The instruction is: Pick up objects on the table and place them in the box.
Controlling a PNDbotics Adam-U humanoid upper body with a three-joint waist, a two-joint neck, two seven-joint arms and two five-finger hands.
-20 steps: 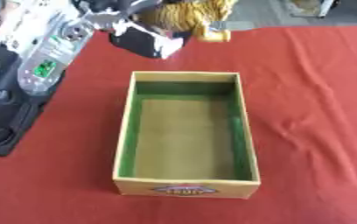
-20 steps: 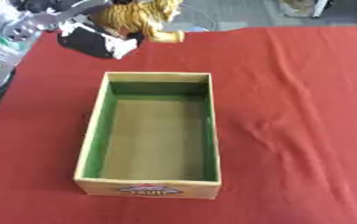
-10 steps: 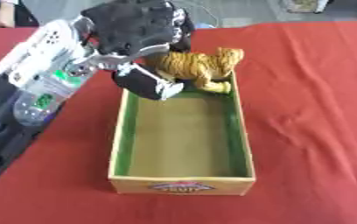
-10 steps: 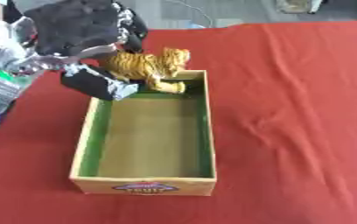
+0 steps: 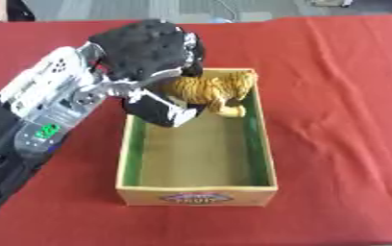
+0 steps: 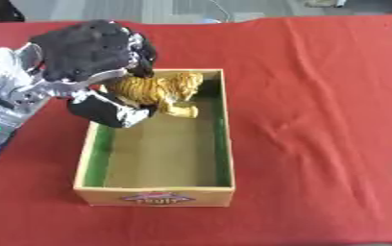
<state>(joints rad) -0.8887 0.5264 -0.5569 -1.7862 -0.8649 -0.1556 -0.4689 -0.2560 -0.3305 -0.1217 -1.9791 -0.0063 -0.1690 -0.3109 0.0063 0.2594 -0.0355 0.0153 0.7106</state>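
While its fingers curl round a toy tiger (image 5: 212,90), the left hand (image 5: 149,53) hangs over the far end of the box (image 5: 258,137).

Thumb and fingers appear to pinch the tiger's rear half, though the hand's bulk hides the contact; its head and forelegs jut toward the box's far right corner, near the rim. Released now, a leg could catch that wall and tip it onto the red tablecloth (image 5: 342,96). One tiger, one box, otherwise bare inside. A sliver at the right eye view's lower right edge may be the right hand; its fingers I cannot tell.

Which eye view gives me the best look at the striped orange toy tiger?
The left eye view: the striped orange toy tiger shows body, head and legs beside the left hand. The right eye view shows nearly the same, slightly more covered.
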